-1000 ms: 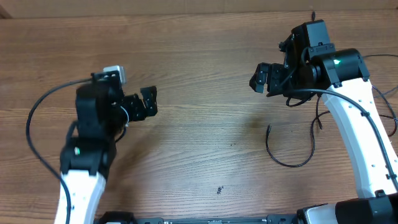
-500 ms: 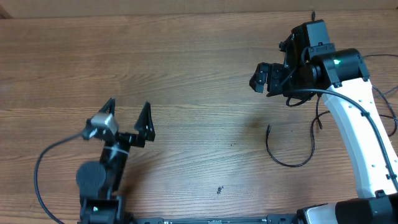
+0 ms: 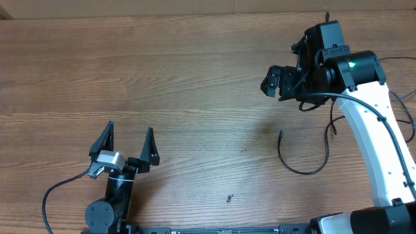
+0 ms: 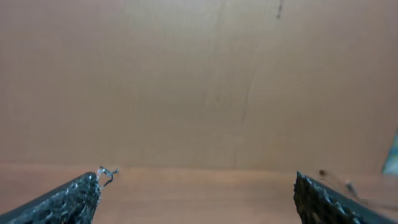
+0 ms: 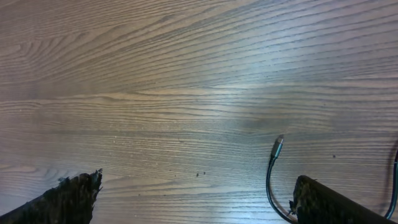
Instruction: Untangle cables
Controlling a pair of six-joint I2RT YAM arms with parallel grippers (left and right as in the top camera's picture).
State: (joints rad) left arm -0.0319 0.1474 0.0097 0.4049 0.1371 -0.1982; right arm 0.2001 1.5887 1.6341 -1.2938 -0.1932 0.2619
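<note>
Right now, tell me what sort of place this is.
Probably a robot lab bench, not a home or shop: a wood-grain table, a left arm and a right arm mounted at its near edge, and a thin black cable lying loose on it.

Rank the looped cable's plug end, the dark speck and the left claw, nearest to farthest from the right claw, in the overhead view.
From the right claw:
1. The plug end of the looped cable, just below it in frame.
2. The dark speck, lower, near the table's front middle.
3. The left claw, far across on the left.
</note>
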